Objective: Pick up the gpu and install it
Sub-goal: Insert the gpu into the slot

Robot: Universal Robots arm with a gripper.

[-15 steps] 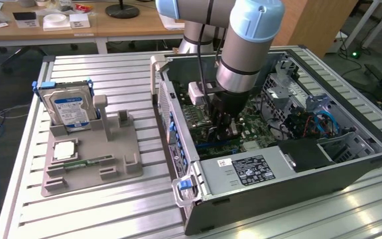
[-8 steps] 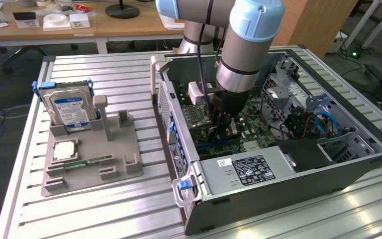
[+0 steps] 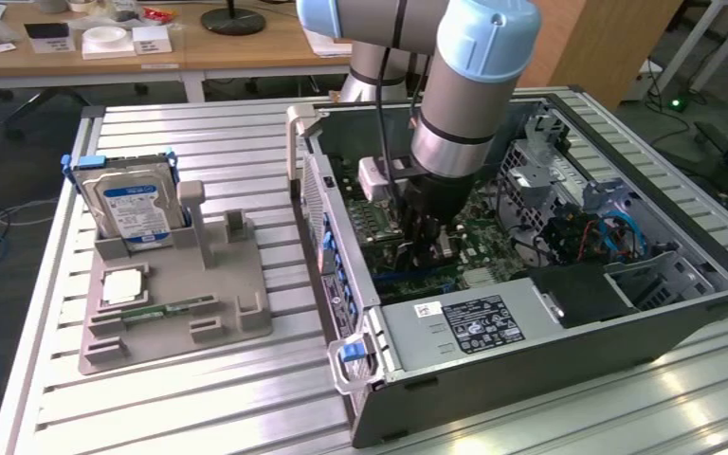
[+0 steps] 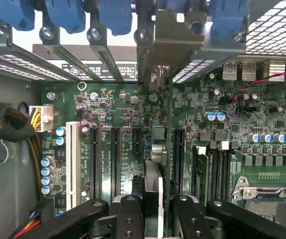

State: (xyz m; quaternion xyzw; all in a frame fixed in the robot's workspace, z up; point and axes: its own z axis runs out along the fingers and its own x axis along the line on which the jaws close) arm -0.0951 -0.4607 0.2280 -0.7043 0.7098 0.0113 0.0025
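Observation:
My gripper [image 3: 423,239] reaches down inside the open computer case [image 3: 667,303], over the green motherboard [image 4: 123,119]. In the wrist view the gripper [image 4: 155,211] is shut on the gpu [image 4: 154,186], which I see edge-on as a thin card running away from the fingers [image 4: 130,219]. Its silver end bracket [image 4: 172,42] stands at the case's rear slot openings, between the blue slot clips [image 4: 113,15]. The card lies along the black expansion slots [image 4: 178,159], close over the board. Whether its edge sits in a slot I cannot tell.
Outside the case, at the exterior view's left, a grey holder tray [image 3: 200,294] carries a silver hard drive [image 3: 136,210] with a blue label and a narrow green memory stick [image 3: 168,309]. The power supply [image 3: 465,327] fills the case's near end. Cables [image 3: 605,237] crowd the case's right part.

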